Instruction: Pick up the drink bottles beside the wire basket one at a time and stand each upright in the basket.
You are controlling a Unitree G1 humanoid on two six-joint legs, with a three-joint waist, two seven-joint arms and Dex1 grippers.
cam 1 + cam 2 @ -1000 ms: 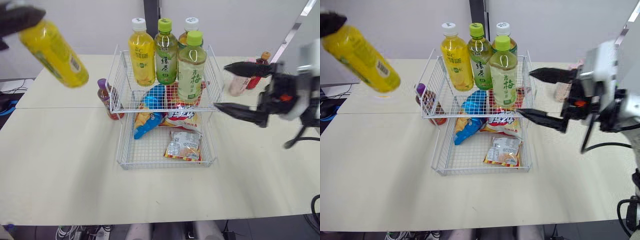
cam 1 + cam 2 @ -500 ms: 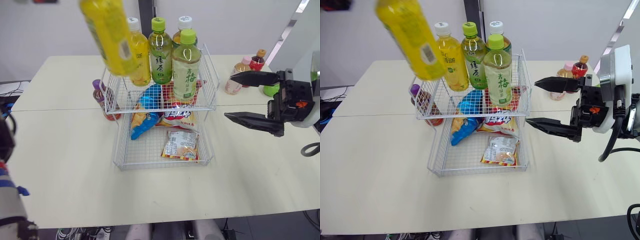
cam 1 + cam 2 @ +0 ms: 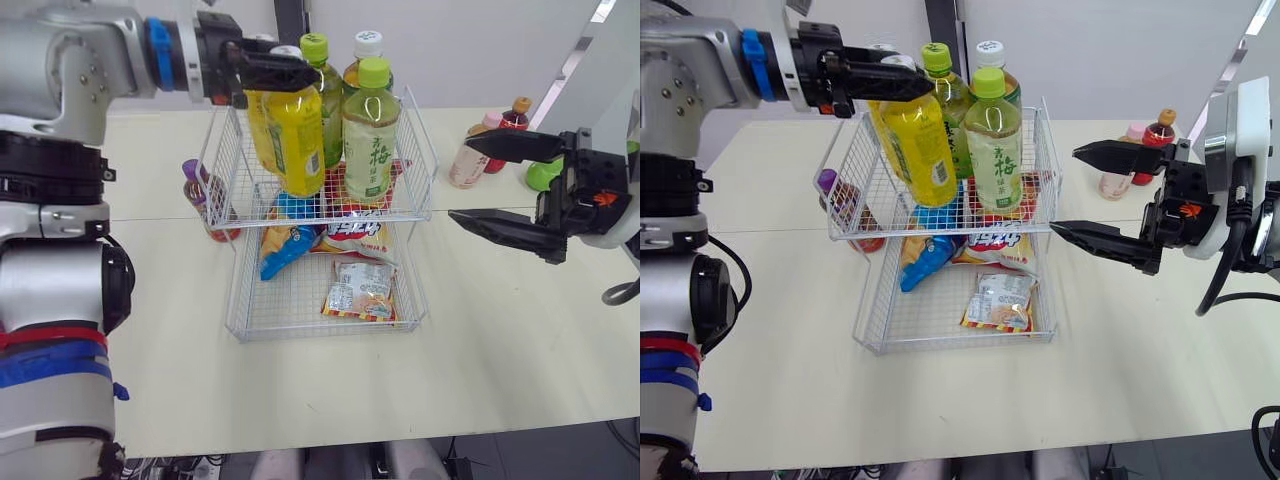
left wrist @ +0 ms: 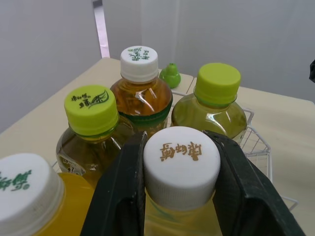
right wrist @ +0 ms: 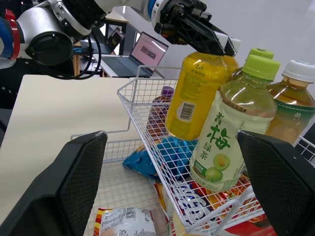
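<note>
We see a pale cream bench (image 3: 300, 400) set against a white wall. The left pincer (image 4: 180, 145) is clamped on the white cap of the yellow bottle (image 3: 288, 140). The bottle hangs below it, slightly tilted, inside the upper tier of the wire basket (image 3: 418, 165). The right pincer (image 3: 461, 178) gapes wide and empty just off the basket's side, and a pink-capped bottle (image 3: 470, 160) and a red bottle (image 3: 512, 120) stand behind it. The gripped cap bears gold Chinese characters, and the label of the green-capped bottle (image 5: 226, 142) has green ones.
</note>
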